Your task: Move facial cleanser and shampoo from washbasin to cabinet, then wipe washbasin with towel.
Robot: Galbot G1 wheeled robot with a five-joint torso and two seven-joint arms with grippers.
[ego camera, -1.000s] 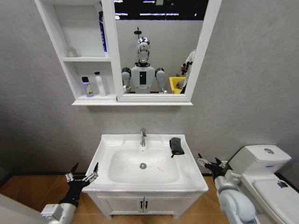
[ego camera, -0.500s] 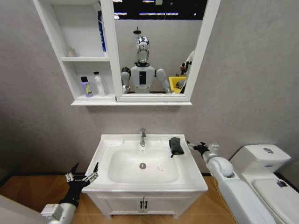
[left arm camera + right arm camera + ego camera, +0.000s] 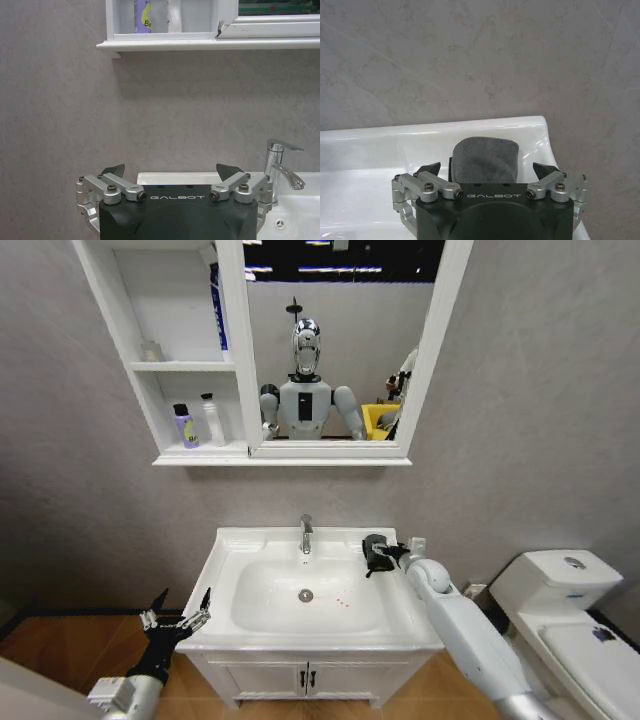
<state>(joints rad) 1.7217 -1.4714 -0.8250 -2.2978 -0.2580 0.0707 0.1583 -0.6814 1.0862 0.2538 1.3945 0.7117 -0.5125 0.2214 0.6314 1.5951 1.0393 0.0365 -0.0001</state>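
Head view: we see the right gripper (image 3: 385, 556) at the towel (image 3: 376, 552) on the washbasin (image 3: 225, 585) rim's back right corner; the left gripper (image 3: 176, 618) hangs released beside the front left corner. Two bottles (image 3: 199, 424) stand in the cabinet (image 3: 150, 390).

Left wrist view: jaws spread, tap (image 3: 278, 165) beyond.

Right wrist view: jaws spread, flanking the towel (image 3: 485, 160).

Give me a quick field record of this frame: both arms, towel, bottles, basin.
right gripper: open jaws straddling the small dark grey bunched towel, not closed on it
towel location: back right rim of the white ceramic washbasin
left gripper: open, low beside the washbasin's front left corner
bottles: purple bottle and white bottle stand in the lower compartment of the tall white cabinet
basin bowl: small red specks near the round metal drain
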